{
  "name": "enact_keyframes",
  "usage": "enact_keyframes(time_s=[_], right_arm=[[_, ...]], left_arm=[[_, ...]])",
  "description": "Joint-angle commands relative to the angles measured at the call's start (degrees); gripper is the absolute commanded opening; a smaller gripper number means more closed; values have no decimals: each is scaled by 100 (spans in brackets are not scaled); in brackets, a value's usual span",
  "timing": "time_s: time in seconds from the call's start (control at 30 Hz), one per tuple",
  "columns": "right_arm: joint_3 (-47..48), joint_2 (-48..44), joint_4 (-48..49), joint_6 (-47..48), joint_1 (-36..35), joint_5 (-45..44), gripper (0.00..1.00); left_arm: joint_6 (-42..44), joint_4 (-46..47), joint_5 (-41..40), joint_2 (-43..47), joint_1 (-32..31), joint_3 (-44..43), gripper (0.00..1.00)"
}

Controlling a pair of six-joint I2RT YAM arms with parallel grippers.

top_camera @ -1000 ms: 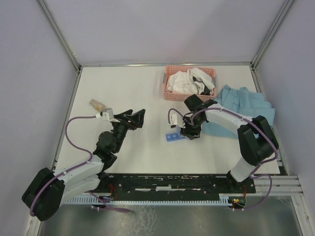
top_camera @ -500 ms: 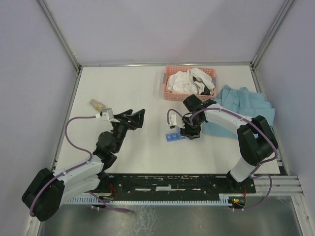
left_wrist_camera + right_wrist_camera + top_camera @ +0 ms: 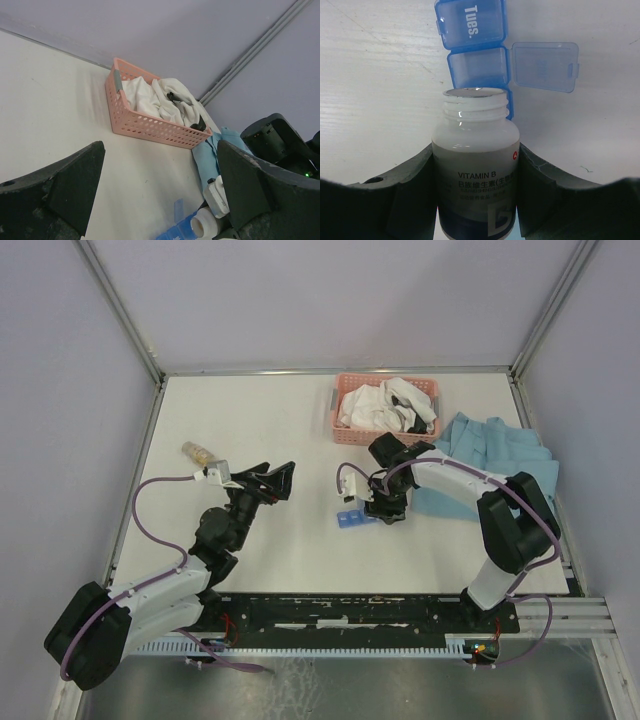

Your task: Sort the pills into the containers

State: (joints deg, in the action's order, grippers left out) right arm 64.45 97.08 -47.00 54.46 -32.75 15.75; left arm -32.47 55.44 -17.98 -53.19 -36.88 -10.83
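Note:
The containers, a blue pill-organiser strip [image 3: 350, 517], lie on the white table at the centre. In the right wrist view its closed "Tues." compartment [image 3: 472, 25] sits beyond one open compartment [image 3: 477, 67], whose lid [image 3: 545, 66] is flipped to the right. My right gripper [image 3: 476, 150] is shut on a white uncapped Vitamin B bottle [image 3: 476, 165], tipped with its mouth just over the open compartment. No pills show. My left gripper [image 3: 275, 478] hangs open and empty to the left, looking toward the strip [image 3: 180, 232] and the bottle [image 3: 205, 225].
A pink slotted basket [image 3: 335, 415] of white cloth stands at the back centre. A light blue cloth [image 3: 495, 455] lies under the right arm. A small clear bottle [image 3: 197, 451] with tan contents lies at the far left.
My right gripper has stayed in place with the bottle. The left arm has not moved.

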Motion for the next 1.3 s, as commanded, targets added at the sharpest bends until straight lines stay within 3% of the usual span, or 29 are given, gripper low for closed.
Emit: enact_keyframes(time_s=[0.0,1.27], right_arm=[[242,26,-32,-86,-47,-126,1],[367,26,-133,-240,-235,-376,1]], left_arm=[[153,301,-145,65,-12,27,99],[162,308,-162,102,-12,63,99]])
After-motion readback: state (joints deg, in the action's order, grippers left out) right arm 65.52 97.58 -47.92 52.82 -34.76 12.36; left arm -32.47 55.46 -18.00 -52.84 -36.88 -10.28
